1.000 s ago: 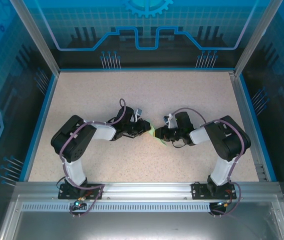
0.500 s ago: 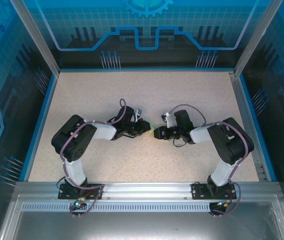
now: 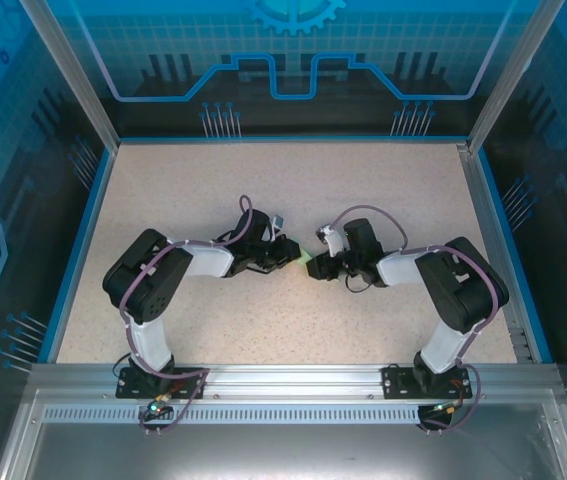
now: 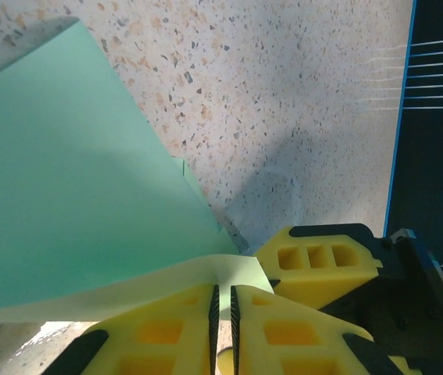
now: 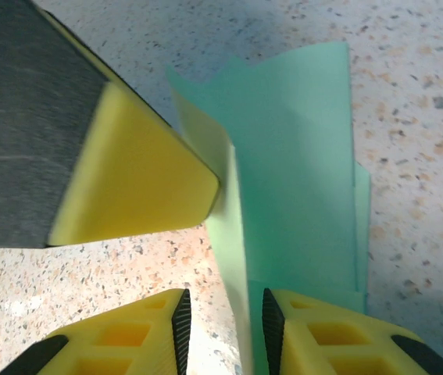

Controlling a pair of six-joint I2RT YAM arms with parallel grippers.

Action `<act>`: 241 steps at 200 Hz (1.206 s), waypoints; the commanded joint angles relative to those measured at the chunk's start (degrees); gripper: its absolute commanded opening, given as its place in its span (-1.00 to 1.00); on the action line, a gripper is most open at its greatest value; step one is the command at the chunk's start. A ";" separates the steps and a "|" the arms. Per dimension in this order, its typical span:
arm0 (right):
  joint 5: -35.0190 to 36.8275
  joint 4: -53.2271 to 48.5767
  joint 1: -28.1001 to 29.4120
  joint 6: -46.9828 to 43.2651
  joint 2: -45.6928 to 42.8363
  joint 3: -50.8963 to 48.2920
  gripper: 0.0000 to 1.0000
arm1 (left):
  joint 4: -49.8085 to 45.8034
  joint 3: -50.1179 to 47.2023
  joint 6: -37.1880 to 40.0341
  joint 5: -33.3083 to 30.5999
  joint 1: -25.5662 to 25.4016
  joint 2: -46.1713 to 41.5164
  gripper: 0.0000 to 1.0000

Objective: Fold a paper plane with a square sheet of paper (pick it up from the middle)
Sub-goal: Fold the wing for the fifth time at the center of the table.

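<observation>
The pale green sheet of paper (image 4: 73, 180) is folded into several layers and lies mid-table between the two arms, showing from above as a small green patch (image 3: 306, 257). My left gripper (image 4: 223, 291) is shut on a lighter upturned flap of the paper (image 4: 229, 273). My right gripper (image 5: 225, 316) is open, and a raised edge of the paper (image 5: 233, 234) stands between its fingers, close to the right pad. The rest of the paper (image 5: 299, 156) lies flat beyond. A left finger (image 5: 127, 172) presses beside that raised edge. Both grippers, left (image 3: 289, 256) and right (image 3: 316, 266), meet tip to tip.
The speckled beige table (image 3: 263, 190) is bounded by a blue rim (image 3: 78, 250) and dark walls. The blue edge strip (image 4: 399, 141) runs on the right of the left wrist view. Both arm bases sit at the near aluminium rail (image 3: 283, 375).
The right gripper has turned nearly in place and its jaws have parted around the paper's raised edge. Less green shows from above. The left gripper has stayed shut.
</observation>
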 commanded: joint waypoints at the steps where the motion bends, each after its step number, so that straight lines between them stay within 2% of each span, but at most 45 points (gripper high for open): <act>1: -2.31 -1.02 0.90 -3.83 0.36 2.20 -0.36 | -1.49 1.83 1.23 -0.88 -0.24 1.23 -0.66; 113: -5.64 -2.25 0.20 -5.33 5.38 5.51 -0.50 | -2.38 3.26 2.35 -0.35 0.11 1.38 -0.68; 163: -6.99 -1.05 -0.24 -2.95 5.76 5.26 -0.88 | -2.72 2.88 2.77 0.00 0.38 -0.03 -0.68; 241: -12.18 2.98 -0.41 4.00 7.65 4.19 -0.89 | -3.03 -0.70 4.51 -0.36 1.06 -4.17 -0.63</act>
